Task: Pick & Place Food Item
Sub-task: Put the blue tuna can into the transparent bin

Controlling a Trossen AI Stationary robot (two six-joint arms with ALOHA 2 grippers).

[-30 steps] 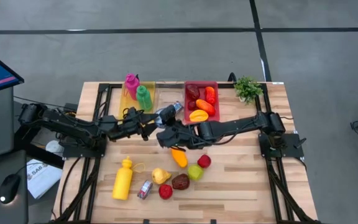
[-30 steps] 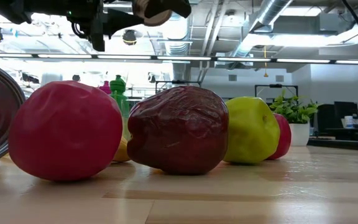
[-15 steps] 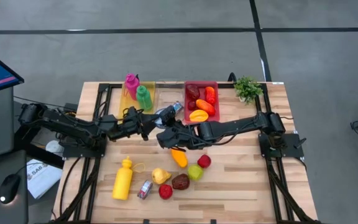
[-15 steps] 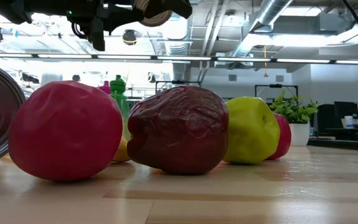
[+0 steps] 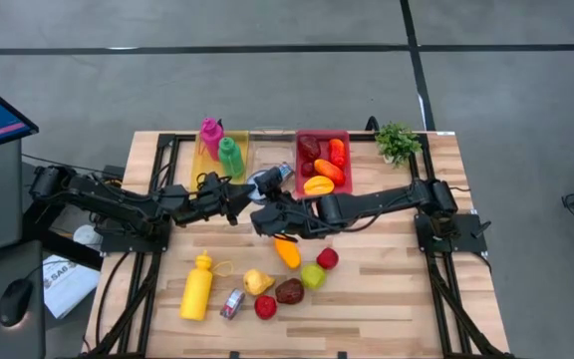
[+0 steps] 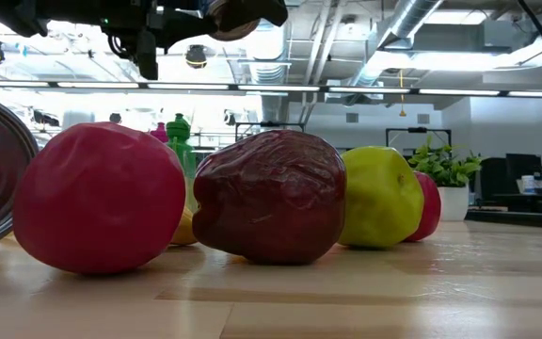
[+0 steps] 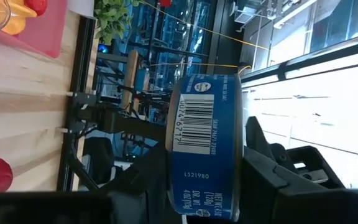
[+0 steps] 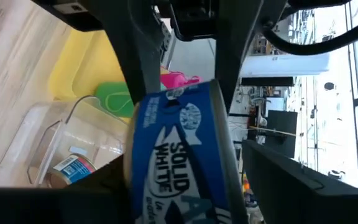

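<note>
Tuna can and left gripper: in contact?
Touching. The left wrist view shows the tuna can sandwiched between the left gripper's own fingers, one pressed against each flat end, with no gap visible.

Potted plant [image 5: 398,142] at table corner, computer mouse [image 5: 13,302] on side desk

Blue tuna can [image 7: 205,149], on edge, held above table

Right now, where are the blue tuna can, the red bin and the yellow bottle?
blue tuna can [image 7: 205,152]: left wrist view, on its label.
red bin [image 5: 323,136]: high view, on its far rim.
yellow bottle [image 5: 196,292]: high view, on its body.
</note>
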